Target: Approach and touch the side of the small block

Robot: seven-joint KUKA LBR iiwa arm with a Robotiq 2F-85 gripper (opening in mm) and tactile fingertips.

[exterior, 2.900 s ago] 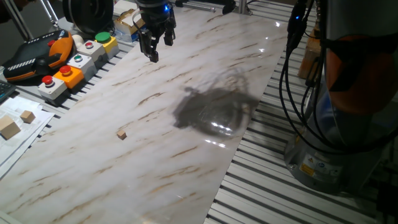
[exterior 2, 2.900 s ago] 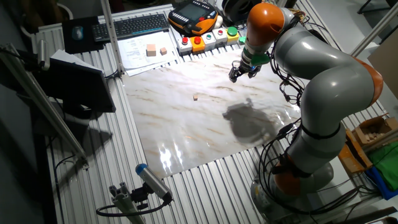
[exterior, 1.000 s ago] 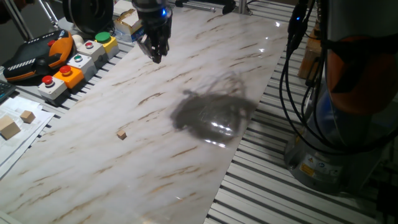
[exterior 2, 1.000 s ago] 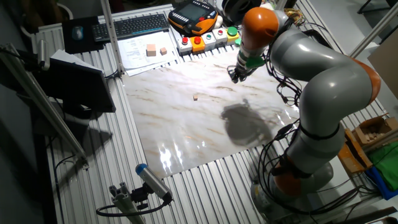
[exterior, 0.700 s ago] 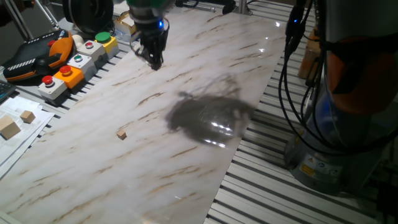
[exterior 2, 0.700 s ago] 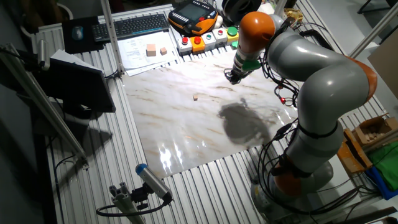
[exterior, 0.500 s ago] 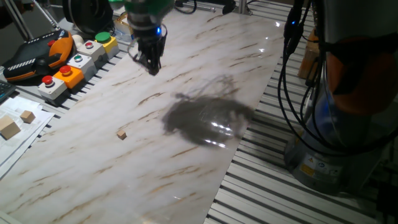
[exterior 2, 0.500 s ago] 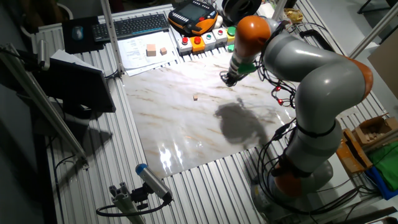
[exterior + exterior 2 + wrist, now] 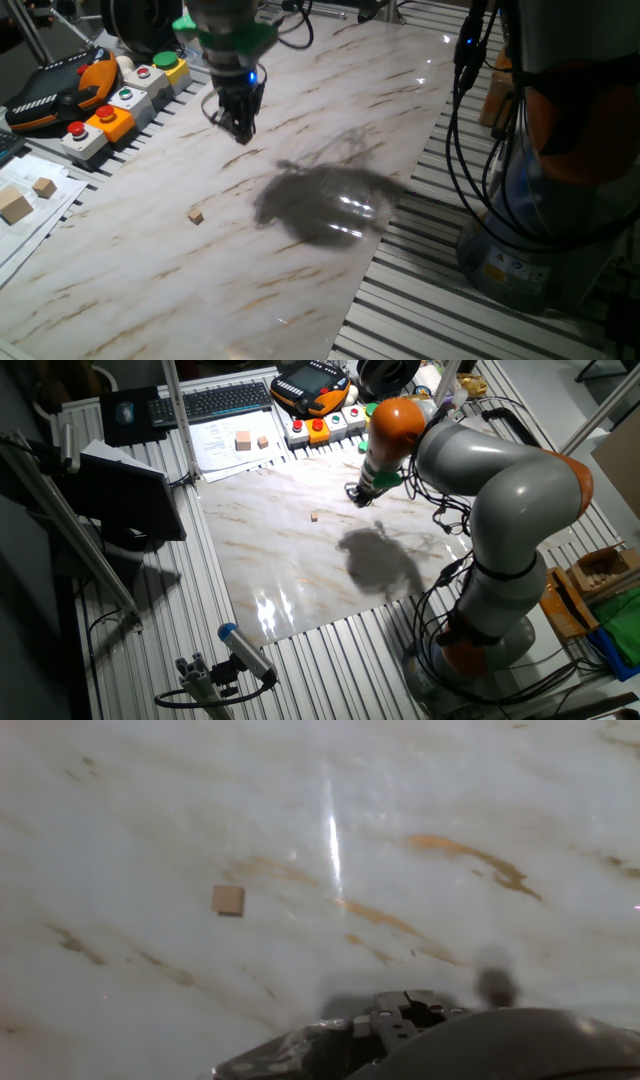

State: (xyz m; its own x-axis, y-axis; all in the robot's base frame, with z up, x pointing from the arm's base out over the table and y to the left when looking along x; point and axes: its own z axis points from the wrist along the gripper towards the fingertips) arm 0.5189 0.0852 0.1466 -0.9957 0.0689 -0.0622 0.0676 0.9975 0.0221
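The small block (image 9: 196, 215) is a tiny light-brown wooden cube lying alone on the marbled table top (image 9: 330, 110). It also shows in the other fixed view (image 9: 314, 516) and at the left of the hand view (image 9: 228, 900). My gripper (image 9: 240, 128) hangs well above the table with its fingers pressed together and nothing between them. It is well apart from the block, up and to the right of it in this view. In the other fixed view my gripper (image 9: 358, 496) is to the right of the block. Its dark tip (image 9: 405, 1012) fills the bottom of the hand view.
Two larger tan blocks (image 9: 14, 205) (image 9: 44, 187) lie on paper at the left edge. Button boxes (image 9: 110, 122) and an orange teach pendant (image 9: 60, 92) line the table's far left side. A keyboard (image 9: 225, 400) is to the left of them. Cables (image 9: 470, 120) hang at the right by the arm's base.
The gripper's fingers went from apart to together. The arm has moved down and toward the small block, closing part of the gap. The block has not moved.
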